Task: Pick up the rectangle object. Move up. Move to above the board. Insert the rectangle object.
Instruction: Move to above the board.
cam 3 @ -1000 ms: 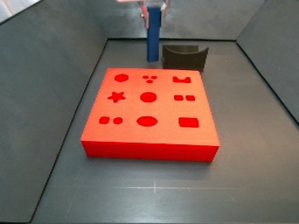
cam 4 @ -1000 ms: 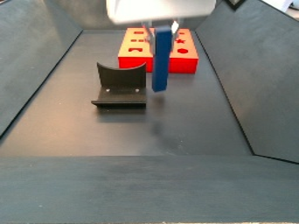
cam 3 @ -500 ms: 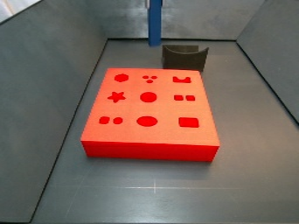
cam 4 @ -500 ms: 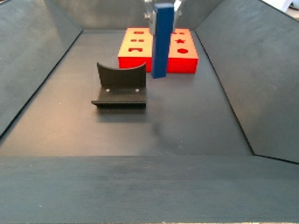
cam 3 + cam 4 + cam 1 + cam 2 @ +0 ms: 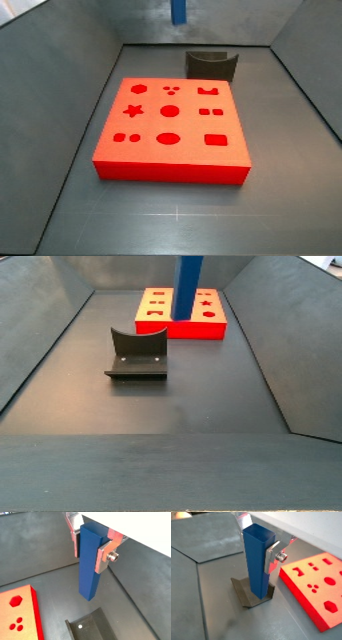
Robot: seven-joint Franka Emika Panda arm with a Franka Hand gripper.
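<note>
The rectangle object, a plain blue bar (image 5: 89,567), hangs upright between the silver fingers (image 5: 105,556) of my gripper (image 5: 90,548), which is shut on its upper part. Both wrist views show this grip on the bar (image 5: 256,567) by the gripper (image 5: 258,548). In both side views only the bar's lower part shows at the top edge (image 5: 178,12) (image 5: 190,286), and the gripper is out of frame. The red board (image 5: 171,125) with cut-out holes lies flat on the floor, also seen behind the bar (image 5: 158,311). The bar is high above the floor, over the far end near the holder, not over the board.
A dark grey curved holder (image 5: 211,65) stands on the floor just beyond the board's far end; it shows below the bar (image 5: 251,594) and in a side view (image 5: 136,353). Grey sloping walls (image 5: 67,60) enclose the floor on all sides.
The gripper has risen straight up with the blue bar. The gripper has left the top of both side views, and only the bar's lower end still shows there.
</note>
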